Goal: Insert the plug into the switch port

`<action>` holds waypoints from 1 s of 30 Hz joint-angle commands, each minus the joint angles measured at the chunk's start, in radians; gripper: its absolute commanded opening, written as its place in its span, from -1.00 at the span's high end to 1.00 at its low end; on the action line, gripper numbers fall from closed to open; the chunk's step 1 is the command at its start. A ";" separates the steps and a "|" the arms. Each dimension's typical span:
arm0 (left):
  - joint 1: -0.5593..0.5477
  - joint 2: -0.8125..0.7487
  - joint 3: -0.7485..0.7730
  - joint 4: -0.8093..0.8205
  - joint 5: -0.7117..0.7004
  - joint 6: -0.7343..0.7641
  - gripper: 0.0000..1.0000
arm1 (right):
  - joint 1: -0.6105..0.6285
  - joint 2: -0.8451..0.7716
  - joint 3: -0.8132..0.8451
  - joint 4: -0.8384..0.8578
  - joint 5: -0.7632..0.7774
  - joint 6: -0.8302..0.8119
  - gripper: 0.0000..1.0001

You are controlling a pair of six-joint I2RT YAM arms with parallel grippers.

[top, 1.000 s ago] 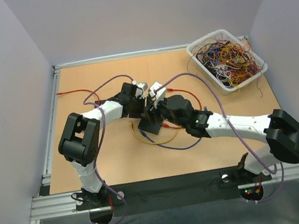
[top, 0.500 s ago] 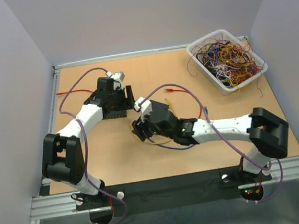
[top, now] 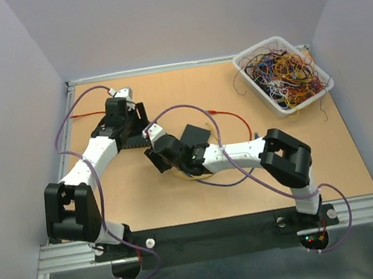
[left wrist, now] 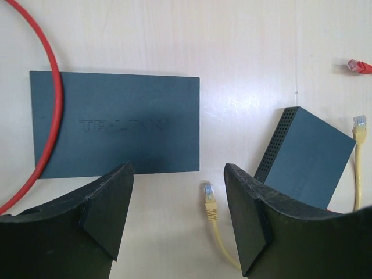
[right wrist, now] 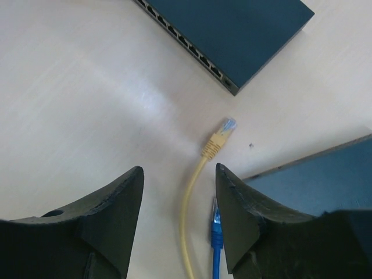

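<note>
Can't make out ports on the switch (top: 195, 137) from above, way too small. Losing the yellow cable (right wrist: 213, 145) and blue cable (right wrist: 216, 232) off the bottom of the right wrist view, red cable (left wrist: 57, 116) off the left wrist view's edges.

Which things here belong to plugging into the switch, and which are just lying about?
Job, likely: yellow plug; switch showing its port row; right gripper, open near the plug.
Lying about: blue plug; red cable; bin of wires; other switch.
</note>
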 commanded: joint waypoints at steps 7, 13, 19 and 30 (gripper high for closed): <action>0.012 -0.108 -0.026 0.047 -0.116 -0.013 -0.50 | 0.005 0.166 0.256 -0.187 0.142 0.057 -0.01; 0.015 -0.107 -0.019 0.042 -0.115 -0.015 -0.50 | -0.002 0.227 0.322 -0.244 0.165 0.082 0.07; 0.018 -0.111 -0.021 0.042 -0.118 -0.015 -0.50 | -0.015 0.272 0.351 -0.293 0.174 0.129 0.13; 0.020 -0.111 -0.022 0.042 -0.110 -0.015 -0.50 | -0.051 0.304 0.350 -0.350 0.188 0.184 -0.01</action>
